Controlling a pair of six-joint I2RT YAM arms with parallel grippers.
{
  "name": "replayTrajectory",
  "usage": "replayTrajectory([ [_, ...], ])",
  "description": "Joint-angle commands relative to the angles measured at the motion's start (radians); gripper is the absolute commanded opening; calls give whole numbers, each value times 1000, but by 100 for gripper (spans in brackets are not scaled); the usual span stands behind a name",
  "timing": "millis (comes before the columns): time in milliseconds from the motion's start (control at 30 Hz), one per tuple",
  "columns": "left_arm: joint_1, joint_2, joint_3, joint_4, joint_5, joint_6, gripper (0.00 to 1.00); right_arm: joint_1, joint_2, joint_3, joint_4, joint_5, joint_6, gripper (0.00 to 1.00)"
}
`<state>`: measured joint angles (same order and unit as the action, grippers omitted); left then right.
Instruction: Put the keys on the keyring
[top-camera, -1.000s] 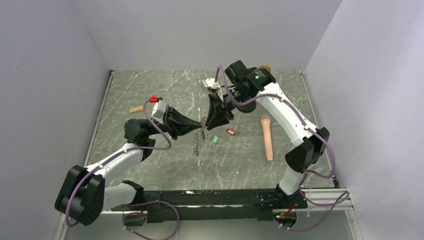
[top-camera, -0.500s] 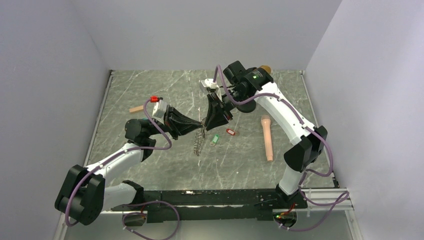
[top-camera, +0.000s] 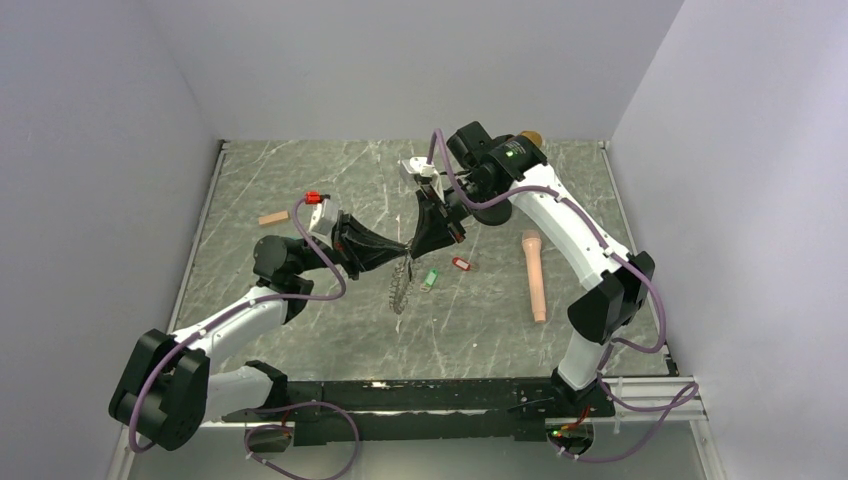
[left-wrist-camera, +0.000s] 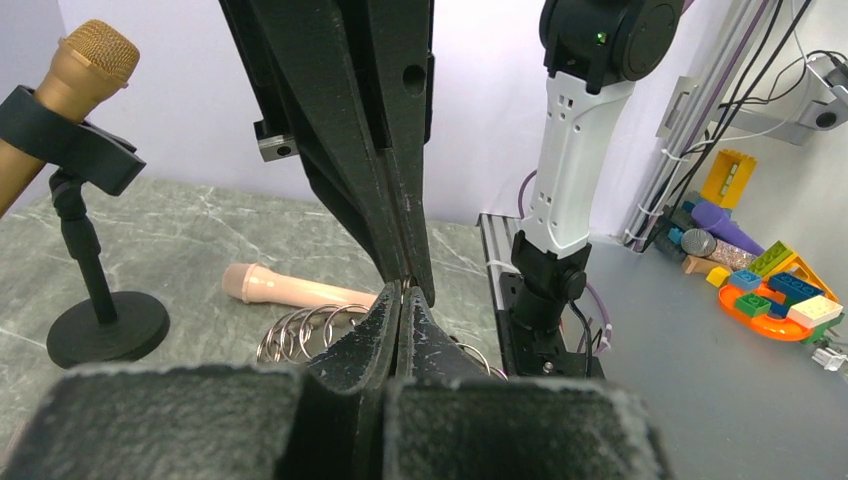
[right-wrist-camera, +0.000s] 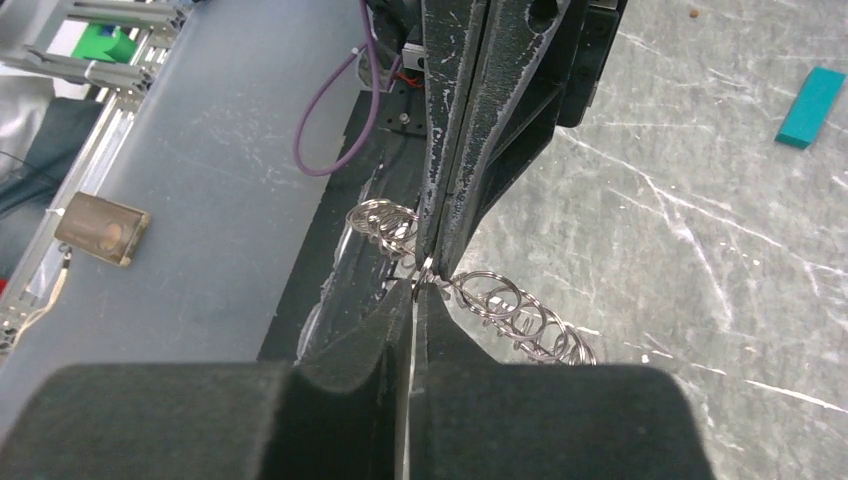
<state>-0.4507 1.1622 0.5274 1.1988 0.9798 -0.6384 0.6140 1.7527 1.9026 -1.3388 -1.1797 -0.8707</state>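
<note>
Pinching the keyring (top-camera: 401, 283) between them, the left end effector (left-wrist-camera: 403, 297) and right end effector (right-wrist-camera: 421, 284) hold it up, probably for threading keys (top-camera: 430, 279).

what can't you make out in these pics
Top view: the green key and red key are too small to show their metal blades.
Both wrist views: the left gripper and right gripper meet tip to tip on the keyring, hiding what the right one pinches.
</note>
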Motion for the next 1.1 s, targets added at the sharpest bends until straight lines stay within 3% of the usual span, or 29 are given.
replayTrajectory([
  [0,-2,-19,7,24,-32,27,0,5,-3,27,-2,-30,-7,2],
  [233,1,-35,33,-88,-12,75,3,5,-7,18,-7,-9,-17,0],
  [367,13,-111,68,-309,3,215,36,7,-20,-2,3,47,-11,0],
  [500,14,-214,162,-788,-25,525,49,10,-32,-29,16,113,1,0],
  [600,1,-264,232,-1076,-84,761,51,9,-25,-29,7,148,-3,0],
  [767,-70,-295,289,-1301,-192,968,52,10,3,-4,-1,166,5,0],
  [900,-189,-273,330,-1381,-365,1044,52,11,11,1,-1,174,11,0],
  [1067,-265,-257,336,-1346,-558,1052,51,12,8,-9,5,184,14,0],
])
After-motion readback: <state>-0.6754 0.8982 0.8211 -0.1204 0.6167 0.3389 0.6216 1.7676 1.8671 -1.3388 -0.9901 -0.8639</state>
